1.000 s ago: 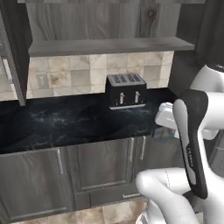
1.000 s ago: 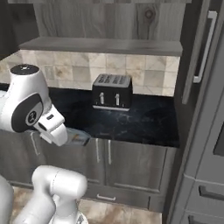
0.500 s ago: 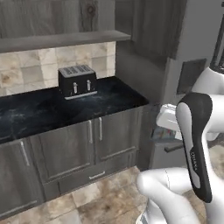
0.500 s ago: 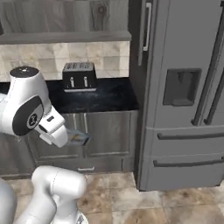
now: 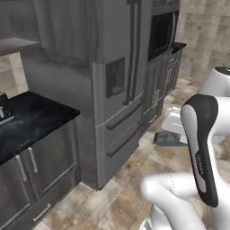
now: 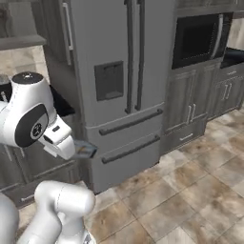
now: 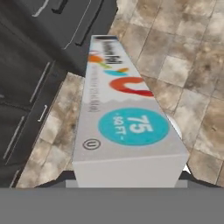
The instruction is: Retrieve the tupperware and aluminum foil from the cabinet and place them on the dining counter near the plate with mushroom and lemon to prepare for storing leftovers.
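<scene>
Carton in transit, base facing the refrigerator [image 6: 119,71].

Tool state: the gripper [image 6: 78,150] holds the aluminum foil [image 7: 124,118]. In the hand view the carton runs lengthwise away from the camera, its near end against the bottom of the picture, so the jaws stand closed across its width near that end. The fingertips themselves are hidden behind the box.

Location of the foil: in the air in front of the robot, above the tiled floor [image 6: 190,190], well apart from any counter. From the left base camera, 1 printed end of it [image 5: 170,138] pokes out beside the forearm. The narrow black counter [image 5: 27,126] lies off to the left.

Handling judgement:
- Light cardboard box, stiff along its length, thin-walled across; likely to dent under a hard squeeze.
- Printed faces look smooth, so probably a little slippery.
- Held near 1 end, the long free part acts as a lever; a quick swing could twist it in the jaws.
- A hold nearer the middle of the long sides would balance better.
- Set down flat on a long face; it should not roll.
</scene>
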### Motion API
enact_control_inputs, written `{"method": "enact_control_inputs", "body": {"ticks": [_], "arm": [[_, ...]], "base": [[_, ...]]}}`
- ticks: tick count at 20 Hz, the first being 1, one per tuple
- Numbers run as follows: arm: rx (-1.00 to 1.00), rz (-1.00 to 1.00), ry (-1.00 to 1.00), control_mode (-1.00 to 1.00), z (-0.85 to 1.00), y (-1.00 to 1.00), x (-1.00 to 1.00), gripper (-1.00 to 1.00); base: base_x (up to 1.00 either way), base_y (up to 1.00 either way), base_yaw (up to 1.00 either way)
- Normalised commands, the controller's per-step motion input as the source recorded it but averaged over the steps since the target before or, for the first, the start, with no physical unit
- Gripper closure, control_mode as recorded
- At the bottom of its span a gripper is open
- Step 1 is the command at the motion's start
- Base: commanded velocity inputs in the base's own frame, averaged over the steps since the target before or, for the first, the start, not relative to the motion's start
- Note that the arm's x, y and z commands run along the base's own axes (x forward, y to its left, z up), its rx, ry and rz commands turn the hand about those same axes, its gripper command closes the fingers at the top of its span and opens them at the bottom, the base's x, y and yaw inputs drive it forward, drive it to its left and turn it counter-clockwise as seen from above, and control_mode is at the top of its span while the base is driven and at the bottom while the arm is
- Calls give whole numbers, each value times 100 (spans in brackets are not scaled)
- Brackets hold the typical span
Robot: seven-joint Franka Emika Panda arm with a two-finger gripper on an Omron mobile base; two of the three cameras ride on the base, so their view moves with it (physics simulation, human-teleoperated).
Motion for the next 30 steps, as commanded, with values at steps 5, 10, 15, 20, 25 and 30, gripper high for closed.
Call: {"method": "enact_control_inputs", "body": {"ticks": [5,10,15,20,25,30], "arm": [[0,0,0,100,0,0,0,100],[0,0,0,100,0,0,0,100],[0,0,0,100,0,0,0,100],[0,0,0,100,0,0,0,100],[0,0,0,100,0,0,0,100],[0,0,0,100,0,0,0,100]], "base": [[43,-40,-69],[67,-32,-63],[87,-12,-58],[100,0,-51],[100,8,-49],[100,35,-50]]}}
